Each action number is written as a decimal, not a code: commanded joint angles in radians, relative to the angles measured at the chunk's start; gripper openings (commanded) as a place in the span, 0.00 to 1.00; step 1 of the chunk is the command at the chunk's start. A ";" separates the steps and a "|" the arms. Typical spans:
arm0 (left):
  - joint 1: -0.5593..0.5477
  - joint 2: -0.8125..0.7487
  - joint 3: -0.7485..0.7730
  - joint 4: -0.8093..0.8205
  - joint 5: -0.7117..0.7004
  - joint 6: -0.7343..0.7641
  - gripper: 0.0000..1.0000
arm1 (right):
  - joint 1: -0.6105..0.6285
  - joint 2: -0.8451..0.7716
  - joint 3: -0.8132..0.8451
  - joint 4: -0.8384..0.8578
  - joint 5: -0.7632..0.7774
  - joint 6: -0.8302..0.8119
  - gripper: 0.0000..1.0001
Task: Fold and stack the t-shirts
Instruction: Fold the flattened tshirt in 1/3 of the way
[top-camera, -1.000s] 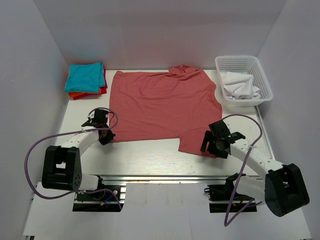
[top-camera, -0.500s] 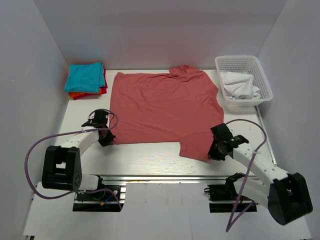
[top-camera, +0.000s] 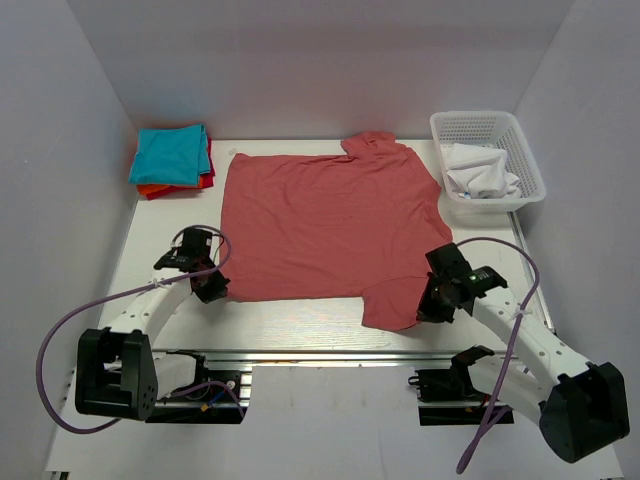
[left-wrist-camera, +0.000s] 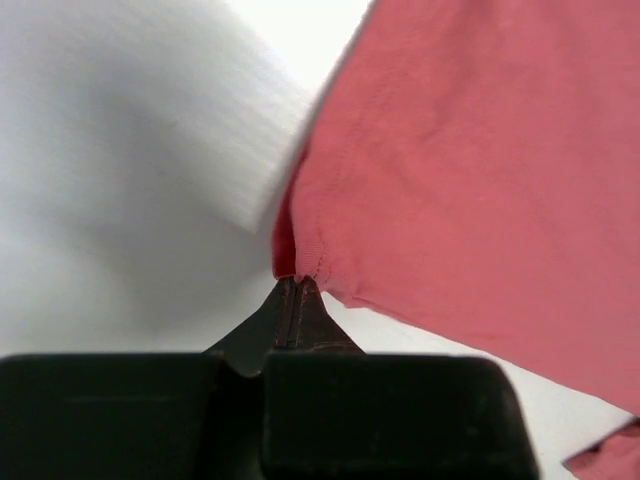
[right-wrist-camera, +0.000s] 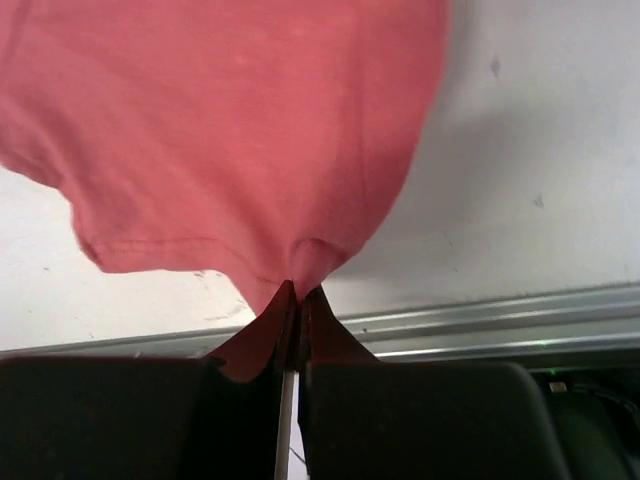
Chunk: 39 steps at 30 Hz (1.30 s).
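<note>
A dusty salmon-red t-shirt (top-camera: 325, 220) lies spread flat across the middle of the table. My left gripper (top-camera: 212, 288) is shut on its near left corner (left-wrist-camera: 300, 262), the hem pinched between the closed fingertips. My right gripper (top-camera: 428, 305) is shut on the near right sleeve (right-wrist-camera: 300, 255), which bunches where the tips meet. A folded pile of t-shirts (top-camera: 172, 160) sits at the far left corner, teal on top, with red and orange edges showing beneath.
A white lattice basket (top-camera: 488, 125) at the far right holds crumpled white cloth (top-camera: 480, 172). White walls close in the table on three sides. A metal rail (top-camera: 300, 352) runs along the near edge, by both arm bases.
My right gripper went from open beside the sleeve to shut on it. Both arms have drawn the shirt's near edge slightly toward the front, and the left arm has moved nearer.
</note>
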 joint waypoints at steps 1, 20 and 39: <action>-0.005 -0.010 0.070 0.033 0.037 0.016 0.00 | -0.001 0.039 0.080 0.130 -0.005 -0.061 0.00; 0.029 0.372 0.527 -0.006 -0.122 0.042 0.00 | -0.101 0.375 0.454 0.425 0.155 -0.093 0.00; 0.047 0.677 0.795 0.039 -0.182 0.091 0.00 | -0.205 0.762 0.770 0.490 0.144 -0.189 0.00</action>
